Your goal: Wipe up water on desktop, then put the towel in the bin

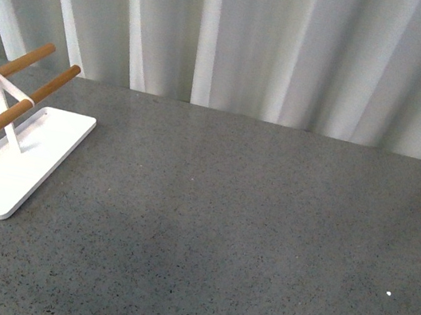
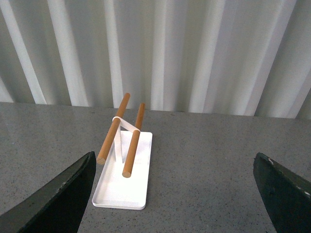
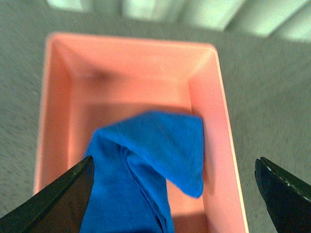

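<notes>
Only the right wrist view shows the bright blue microfibre towel [image 3: 146, 165] draped in the pink rectangular plastic bin [image 3: 214, 97], right gripper [image 3: 172, 194] fingers spread wide, left gripper [image 2: 175, 194] fingers likewise wide over the speckled dark grey desktop [image 2: 218, 155], white tray rack with two wooden rods [image 2: 124, 189] in the left wrist and front views

Even, soft daylight; front, left wrist views sharp. Right wrist view blurred, bin [image 3: 131, 73] and towel [image 3: 146, 160] between fingers soft-edged.

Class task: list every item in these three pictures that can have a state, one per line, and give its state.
towel: crumpled, hanging into the bin
pink bin: open-topped, upright, holding part of the towel
towel rack: upright, both wooden bars bare
desktop: no water visible
left gripper: fingers open, empty
right gripper: fingers spread wide above the bin
</notes>
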`<control>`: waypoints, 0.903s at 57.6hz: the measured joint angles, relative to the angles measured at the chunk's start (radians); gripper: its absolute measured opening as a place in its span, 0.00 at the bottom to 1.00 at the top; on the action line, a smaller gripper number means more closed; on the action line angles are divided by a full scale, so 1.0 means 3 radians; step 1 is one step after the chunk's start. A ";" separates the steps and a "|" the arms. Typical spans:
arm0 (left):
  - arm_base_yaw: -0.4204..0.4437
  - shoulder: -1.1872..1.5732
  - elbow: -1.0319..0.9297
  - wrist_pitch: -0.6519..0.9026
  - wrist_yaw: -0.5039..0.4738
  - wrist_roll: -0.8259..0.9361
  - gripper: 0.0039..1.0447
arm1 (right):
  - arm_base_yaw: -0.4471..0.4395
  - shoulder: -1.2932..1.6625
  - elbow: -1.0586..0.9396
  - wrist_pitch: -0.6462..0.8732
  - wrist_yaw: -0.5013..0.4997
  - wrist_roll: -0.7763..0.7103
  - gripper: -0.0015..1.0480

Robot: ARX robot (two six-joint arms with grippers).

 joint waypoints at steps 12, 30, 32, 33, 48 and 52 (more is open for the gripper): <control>0.0000 0.0000 0.0000 0.0000 0.0000 0.0000 0.94 | 0.0622 -0.1146 -0.0694 0.0025 -0.0495 -0.0018 0.93; 0.0000 0.0000 0.0000 0.0000 0.0000 0.0000 0.94 | 0.1283 -0.2438 -0.1746 -0.0164 -0.0486 0.0034 0.93; 0.0000 0.0000 0.0000 0.0000 0.0000 0.0000 0.94 | 0.1317 -0.2516 -0.1812 -0.0197 -0.0487 0.0034 0.93; 0.0000 0.0000 0.0000 0.0000 0.0000 0.0000 0.94 | 0.1335 -0.2562 -0.1848 -0.0212 -0.0486 0.0034 0.93; 0.0000 -0.0001 0.0000 0.0000 0.0000 0.0000 0.94 | 0.1629 -0.3124 -0.2866 0.1813 0.0581 0.1289 0.61; 0.0000 -0.0001 0.0000 0.0000 0.0000 0.0000 0.94 | 0.1692 -0.3272 -0.3061 0.1942 0.0637 0.1507 0.46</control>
